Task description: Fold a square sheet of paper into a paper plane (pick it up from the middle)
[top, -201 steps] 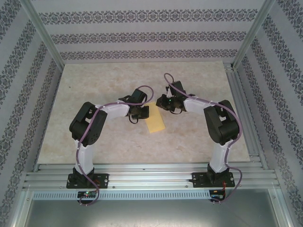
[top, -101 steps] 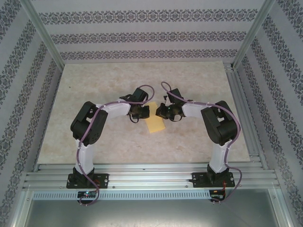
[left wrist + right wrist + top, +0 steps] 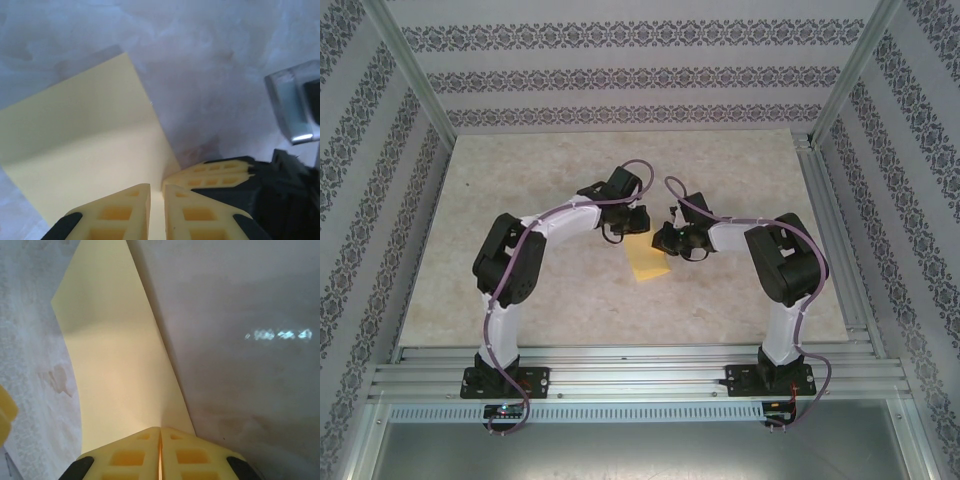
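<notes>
The square sheet of paper [image 3: 648, 264] is yellow and folded into a narrow oblong, lying mid-table between both arms. In the right wrist view the paper [image 3: 115, 355] bends up from the table into my right gripper [image 3: 160, 429], which is shut on its far end. My left gripper [image 3: 156, 187] sits over the paper [image 3: 90, 140] at the same corner, its jaws a narrow gap apart with paper showing through the gap. The right gripper's fingers [image 3: 215, 172] touch it from the right. From above, the left gripper [image 3: 636, 236] and right gripper [image 3: 663, 241] meet at the paper's far end.
The marble-patterned tabletop [image 3: 540, 180] spreads around the paper. Aluminium rails [image 3: 640, 365] run along the near edge and a rail [image 3: 835, 230] along the right side. Patterned walls [image 3: 620, 70] close in the back and sides.
The left wrist has swung farther back and to the right over the paper's far end, and its jaws have parted slightly. The right gripper slid a little nearer, staying shut.
</notes>
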You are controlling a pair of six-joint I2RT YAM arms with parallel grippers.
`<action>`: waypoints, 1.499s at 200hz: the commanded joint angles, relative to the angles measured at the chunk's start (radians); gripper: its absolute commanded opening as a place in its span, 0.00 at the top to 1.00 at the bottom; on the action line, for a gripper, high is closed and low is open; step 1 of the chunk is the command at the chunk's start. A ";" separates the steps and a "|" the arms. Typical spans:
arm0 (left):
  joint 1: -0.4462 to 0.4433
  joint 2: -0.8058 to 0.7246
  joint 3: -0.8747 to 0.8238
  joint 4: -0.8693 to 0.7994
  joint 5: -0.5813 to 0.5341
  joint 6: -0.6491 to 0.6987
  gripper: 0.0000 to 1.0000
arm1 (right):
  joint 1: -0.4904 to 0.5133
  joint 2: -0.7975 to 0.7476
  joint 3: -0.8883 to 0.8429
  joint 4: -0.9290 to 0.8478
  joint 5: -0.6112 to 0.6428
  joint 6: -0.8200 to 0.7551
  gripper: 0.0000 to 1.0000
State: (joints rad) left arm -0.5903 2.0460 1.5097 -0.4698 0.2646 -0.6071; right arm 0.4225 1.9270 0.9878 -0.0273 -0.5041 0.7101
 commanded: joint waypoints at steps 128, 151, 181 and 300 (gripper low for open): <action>0.010 0.225 0.140 0.154 0.028 -0.039 0.93 | -0.008 0.019 -0.061 0.065 -0.014 0.039 0.90; 0.014 0.246 0.153 0.118 -0.009 -0.030 0.94 | -0.008 0.016 -0.061 0.060 -0.011 0.038 0.90; 0.015 0.267 0.156 0.072 -0.042 -0.012 0.94 | -0.014 -0.007 -0.064 0.056 -0.014 0.039 0.88; 0.018 0.275 0.094 0.098 -0.023 -0.006 0.95 | -0.021 0.053 0.071 -0.030 -0.042 -0.018 0.87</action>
State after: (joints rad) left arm -0.5819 2.2761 1.6470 -0.3393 0.2726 -0.6327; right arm 0.3923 1.9270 1.0344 -0.0338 -0.5358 0.7223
